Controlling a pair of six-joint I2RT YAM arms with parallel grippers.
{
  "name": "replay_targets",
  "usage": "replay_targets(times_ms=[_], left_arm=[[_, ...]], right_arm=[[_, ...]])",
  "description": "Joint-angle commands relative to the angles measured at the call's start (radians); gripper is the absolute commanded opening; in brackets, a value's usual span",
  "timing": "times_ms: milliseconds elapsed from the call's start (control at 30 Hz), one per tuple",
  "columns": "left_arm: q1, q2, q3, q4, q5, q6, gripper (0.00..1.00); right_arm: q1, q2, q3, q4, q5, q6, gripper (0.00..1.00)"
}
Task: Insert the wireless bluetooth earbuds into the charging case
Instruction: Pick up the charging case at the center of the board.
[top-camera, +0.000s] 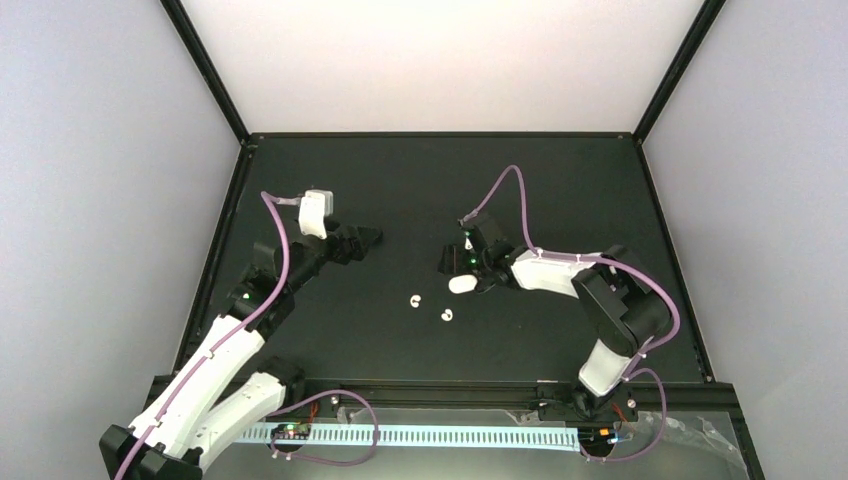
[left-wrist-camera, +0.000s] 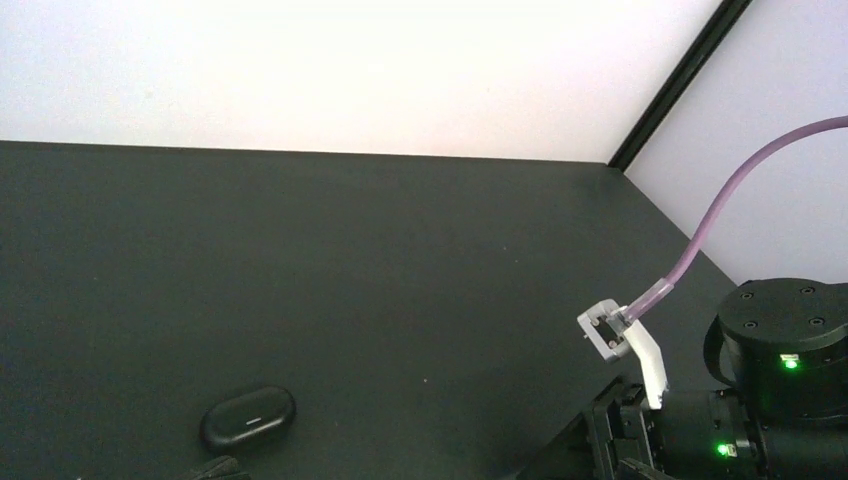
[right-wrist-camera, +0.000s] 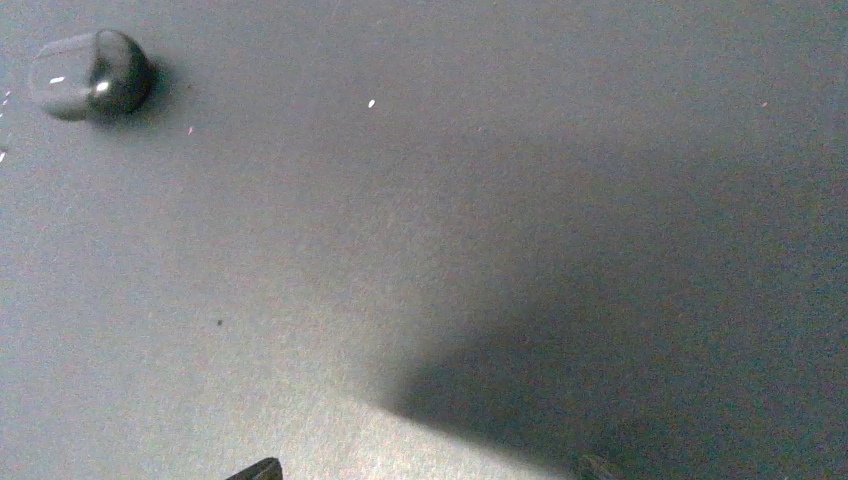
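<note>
Two white curled earbuds (top-camera: 415, 299) (top-camera: 446, 316) lie apart on the black table, near its middle. A white charging case (top-camera: 461, 284) lies just beside my right gripper (top-camera: 447, 262), which hangs low over the table. In the right wrist view its fingertips (right-wrist-camera: 262, 468) stand wide apart with nothing between them. A closed black charging case (left-wrist-camera: 248, 417) lies just ahead of my left gripper (top-camera: 368, 238), which is open and empty. The black case also shows in the right wrist view (right-wrist-camera: 90, 75). The black earbuds are not visible.
The black table (top-camera: 560, 190) is walled by white panels with black frame posts at the back corners. The right arm's wrist and purple cable (left-wrist-camera: 700, 240) show in the left wrist view. A cable strip (top-camera: 430, 436) runs along the near edge.
</note>
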Motion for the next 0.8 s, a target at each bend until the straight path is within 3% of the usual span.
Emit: replay_targets(times_ms=[0,433,767], left_arm=[[-0.007,-0.003,0.035,0.026,0.050,0.018,0.99],[-0.007,0.018,0.038,0.021,0.070,0.020,0.99],[-0.007,0.019,0.039,0.019,0.070,0.023,0.99]], right_arm=[[-0.002,-0.038,-0.054,0.000,-0.070,-0.023,0.77],[0.015,-0.182,-0.150,-0.052,-0.144,-0.032,0.75],[0.052,-0.141,-0.053,-0.219,0.068,-0.150,0.67]])
